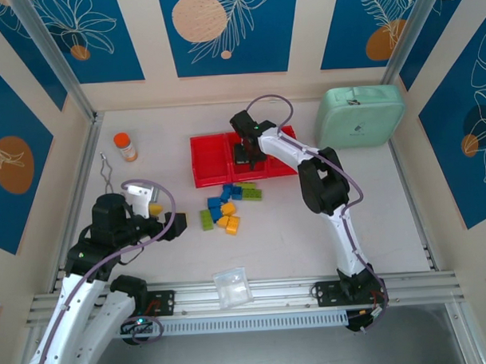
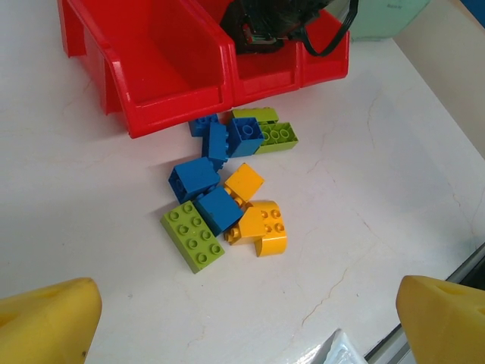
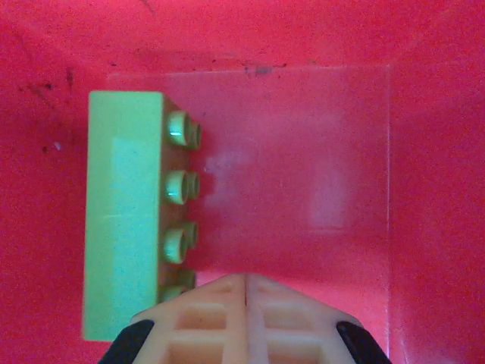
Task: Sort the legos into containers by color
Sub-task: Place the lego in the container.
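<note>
Right end effector [image 3: 246, 292], fingers pressed together and empty, sits in the red tray's [image 1: 211, 173] middle compartment beside a green lego [image 3: 125, 216] on its side. Left end effector [image 2: 244, 322] gapes wide over the tabletop [image 2: 379, 197], near the loose legos [image 2: 223, 189].

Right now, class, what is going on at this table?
A two-armed robot is sorting bricks by colour. The right gripper hangs over the middle compartment of the red tray, jaws shut on nothing. A green brick lies on its side in that compartment. The left gripper, jaws wide open, faces the pile of blue, green and yellow bricks on the table in front of the tray.
</note>
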Tool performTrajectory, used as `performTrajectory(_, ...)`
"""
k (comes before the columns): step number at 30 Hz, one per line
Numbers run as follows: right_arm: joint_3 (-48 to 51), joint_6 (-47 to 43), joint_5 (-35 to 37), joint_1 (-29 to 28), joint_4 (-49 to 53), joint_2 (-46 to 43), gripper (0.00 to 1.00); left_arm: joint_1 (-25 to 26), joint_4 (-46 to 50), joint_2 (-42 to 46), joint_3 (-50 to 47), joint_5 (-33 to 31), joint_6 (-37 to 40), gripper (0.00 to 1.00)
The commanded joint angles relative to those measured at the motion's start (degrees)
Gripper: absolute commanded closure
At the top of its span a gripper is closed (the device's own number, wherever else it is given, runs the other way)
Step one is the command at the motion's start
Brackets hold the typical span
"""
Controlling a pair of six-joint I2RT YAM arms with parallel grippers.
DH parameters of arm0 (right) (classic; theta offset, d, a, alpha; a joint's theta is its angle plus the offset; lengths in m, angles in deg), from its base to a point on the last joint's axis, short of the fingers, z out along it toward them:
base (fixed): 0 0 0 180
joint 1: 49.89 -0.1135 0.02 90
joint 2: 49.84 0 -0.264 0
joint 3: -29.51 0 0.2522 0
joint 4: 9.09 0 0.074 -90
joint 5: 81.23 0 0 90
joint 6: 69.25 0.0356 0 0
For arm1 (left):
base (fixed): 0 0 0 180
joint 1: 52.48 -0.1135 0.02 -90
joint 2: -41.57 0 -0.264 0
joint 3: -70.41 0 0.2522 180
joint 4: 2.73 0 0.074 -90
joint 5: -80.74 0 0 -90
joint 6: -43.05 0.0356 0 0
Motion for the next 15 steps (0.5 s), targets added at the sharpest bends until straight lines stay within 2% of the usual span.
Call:
performTrajectory(1, 0.56, -0.87, 1.96, -0.99, 0.1, -2.15, 1.0, 0.73, -0.78, 0.04, -0.29, -0.35, 0.6, 0.01)
performTrajectory(9, -1.06, -3.72, 7.2, -3.91, 1.77, -7.52, 1.0, 0.7, -0.69, -0.5, -0.24, -0.53, 0.6, 0.01)
performTrajectory(15, -1.52, -3.44, 5.35, -4.03, 2.43, -11.67, 1.0, 0.69, -0.6, -0.56, -0.17, -0.62, 0.6, 0.01)
